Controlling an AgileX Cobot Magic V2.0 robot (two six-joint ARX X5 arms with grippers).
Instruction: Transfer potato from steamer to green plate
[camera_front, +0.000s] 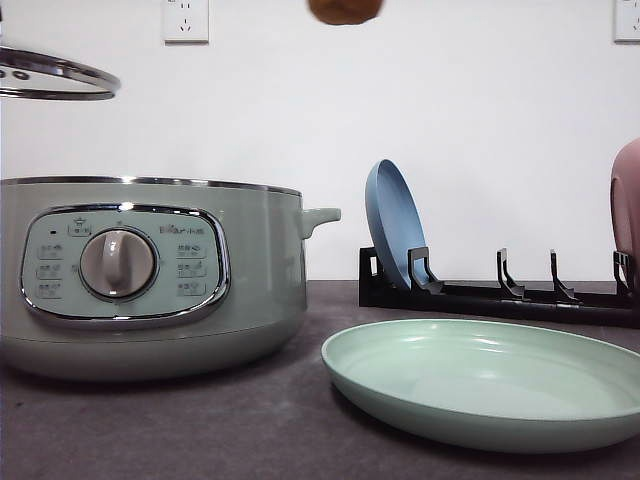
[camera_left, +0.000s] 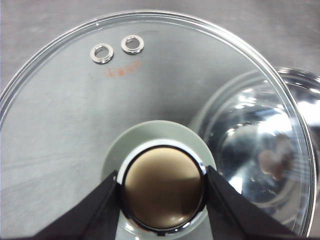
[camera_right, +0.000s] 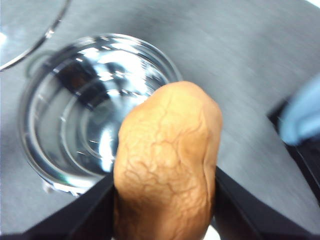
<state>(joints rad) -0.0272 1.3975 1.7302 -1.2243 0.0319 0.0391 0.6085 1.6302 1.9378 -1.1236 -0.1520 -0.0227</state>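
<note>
The steamer (camera_front: 150, 275) stands at the left of the dark table (camera_front: 250, 430), its dial panel facing the front camera and its side handle pointing right. From this low angle its inside is hidden; the right wrist view looks down into the open pot (camera_right: 95, 110) and shows a shiny, bare metal bowl, and the left wrist view catches the same bright bowl (camera_left: 265, 150) through the glass.

The glass lid (camera_front: 55, 75) hangs high at the upper left in the front view, well above the pot, with only its rim edge seen. The left wrist view gives the rest: the whole clear disc (camera_left: 150, 100), two small metal vent rings, and the left gripper (camera_left: 162, 192) with its black fingers (camera_left: 97, 210) pinched on either side of the lid's knob (camera_left: 162, 190).

The green plate (camera_front: 485, 385) lies flat on the table just right of the steamer, apart from it. Behind it a black rack (camera_front: 500, 290) holds a blue plate (camera_front: 393, 222) on edge and a pink dish (camera_front: 627, 200) at the far right.

The potato (camera_front: 345, 10) is a small brown lump at the top edge of the front view, in the air above the gap between pot and plate. The right wrist view shows it close: cracked orange-brown skin (camera_right: 167, 165), clamped between the fingers (camera_right: 240, 210) of the right gripper (camera_right: 165, 200).
</note>
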